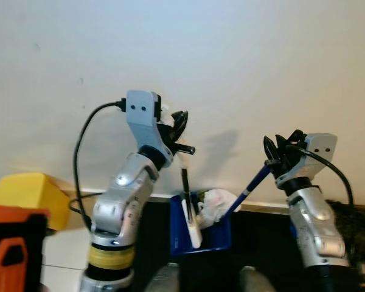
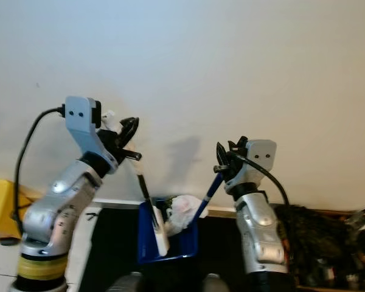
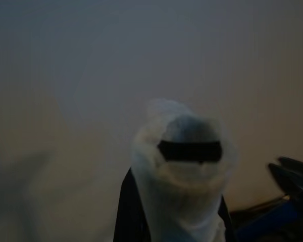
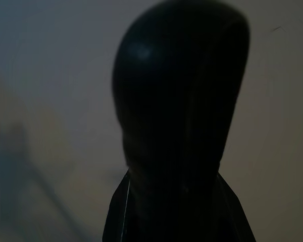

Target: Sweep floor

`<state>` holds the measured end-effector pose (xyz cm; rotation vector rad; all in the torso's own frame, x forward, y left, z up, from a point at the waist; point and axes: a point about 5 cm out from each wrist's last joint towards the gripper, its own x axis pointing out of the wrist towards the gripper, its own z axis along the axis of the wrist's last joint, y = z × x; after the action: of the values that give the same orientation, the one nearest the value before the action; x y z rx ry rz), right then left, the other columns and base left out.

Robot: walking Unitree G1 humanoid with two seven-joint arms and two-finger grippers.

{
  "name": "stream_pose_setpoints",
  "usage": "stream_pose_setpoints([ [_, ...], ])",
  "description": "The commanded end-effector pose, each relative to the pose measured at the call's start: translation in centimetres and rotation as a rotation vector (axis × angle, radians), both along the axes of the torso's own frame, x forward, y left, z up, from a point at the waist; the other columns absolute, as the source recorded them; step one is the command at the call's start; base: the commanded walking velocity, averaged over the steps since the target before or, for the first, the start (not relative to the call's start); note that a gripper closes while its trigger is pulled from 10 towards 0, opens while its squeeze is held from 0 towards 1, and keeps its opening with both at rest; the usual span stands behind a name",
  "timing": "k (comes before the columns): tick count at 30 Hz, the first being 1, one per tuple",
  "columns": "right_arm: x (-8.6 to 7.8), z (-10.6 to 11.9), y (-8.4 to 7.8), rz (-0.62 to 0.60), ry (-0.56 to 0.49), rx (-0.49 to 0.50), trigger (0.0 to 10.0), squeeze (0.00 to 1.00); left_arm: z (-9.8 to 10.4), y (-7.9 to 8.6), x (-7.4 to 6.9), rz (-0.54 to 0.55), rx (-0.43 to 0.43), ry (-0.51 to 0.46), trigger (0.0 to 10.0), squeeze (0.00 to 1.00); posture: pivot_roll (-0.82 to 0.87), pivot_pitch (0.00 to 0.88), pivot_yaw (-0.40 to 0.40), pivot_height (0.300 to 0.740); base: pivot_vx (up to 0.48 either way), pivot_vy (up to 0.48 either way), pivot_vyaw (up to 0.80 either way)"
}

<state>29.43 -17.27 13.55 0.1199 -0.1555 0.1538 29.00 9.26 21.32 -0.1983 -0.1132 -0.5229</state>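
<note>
The left gripper (image 1: 181,131) is raised before the white wall (image 1: 231,61), and its fingers are closed on the top of a black handle with a white end (image 1: 184,173). This handle goes down to the blue dustpan (image 1: 201,234), which is held low between the two arms, near the foot of the wall. The right gripper (image 1: 278,149) is closed on a blue broom handle (image 1: 249,188), which slants down into the dustpan. A crumpled white plastic piece (image 1: 216,201) is seen in the dustpan. A yellow object (image 1: 30,194) is seen at the far left, on the floor (image 1: 61,249).
</note>
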Motion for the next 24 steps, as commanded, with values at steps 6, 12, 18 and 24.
stream_pose_setpoints([
  [6, 0.11, 1.43, 0.22, 0.006, -0.072, 0.026, 10.0, 0.0, -0.36, 0.31, -0.11, 0.005, -0.001, 0.016, 10.0, 0.0, 0.1, 0.134, 0.056, 0.74, 0.08, -0.421, 0.0],
  [12, 0.13, 1.4, 0.21, 0.006, -0.07, 0.026, 10.0, 0.0, -0.36, 0.3, -0.13, 0.006, -0.001, 0.016, 10.0, 0.0, 0.11, 0.135, 0.057, 0.74, 0.0, -0.413, 0.0],
  [18, 0.15, 1.4, 0.22, 0.006, -0.07, 0.027, 10.0, 0.0, -0.36, 0.35, -0.12, 0.007, -0.001, 0.017, 10.0, 0.0, 0.11, 0.136, 0.058, 0.74, 0.0, -0.393, 0.0],
  [24, 0.15, 1.37, 0.22, 0.006, -0.069, 0.027, 10.0, 0.0, -0.39, 0.35, -0.15, 0.007, 0.0, 0.018, 10.0, 0.0, 0.11, 0.136, 0.058, 0.74, 0.0, -0.321, 0.0],
])
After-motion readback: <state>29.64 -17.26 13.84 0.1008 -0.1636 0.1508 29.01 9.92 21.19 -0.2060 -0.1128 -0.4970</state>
